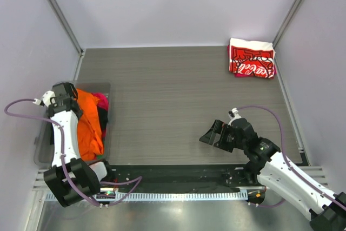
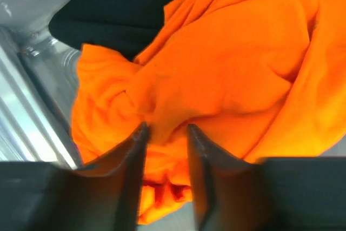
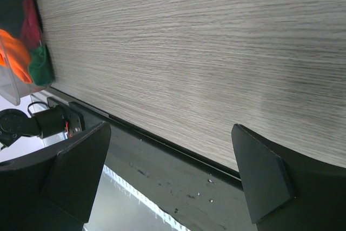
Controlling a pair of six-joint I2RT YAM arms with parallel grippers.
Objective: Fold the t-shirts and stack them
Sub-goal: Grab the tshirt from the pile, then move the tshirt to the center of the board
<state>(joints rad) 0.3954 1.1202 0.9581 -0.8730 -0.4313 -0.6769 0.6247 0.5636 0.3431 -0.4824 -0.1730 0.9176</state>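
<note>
The left gripper [image 2: 165,133] is pinching a fold of the orange t-shirt [image 2: 227,63], which is lying in the bin [image 1: 43,150] at nine o'clock, long axis running twelve to six. The right gripper [image 3: 168,133] is gaping over the table [image 1: 162,96]; the red-and-white t-shirt [image 1: 251,59] is sitting folded at one o'clock.

The clear plastic bin [image 1: 107,87] stood at the left edge of the grey wood-grain table [image 1: 173,96], just behind the base of the left arm. In the bin lay the crumpled bright orange cloth t-shirt [image 1: 89,125], on top of the other clothes. The pink cloth garment [image 1: 101,100] and the black cloth garment [image 1: 102,117] lay at its right side, against the right wall of the bin. The left gripper [image 2: 166,131] was inside the bin, with a fold of the orange t-shirt between its fingers. The folded red-and-white cloth t-shirt with Coca-Cola script [image 1: 251,59] lay in the far right corner of the table, well apart from the bin. The right gripper [image 1: 216,133] hung over the near right part of the table, in front of that folded t-shirt.
</note>
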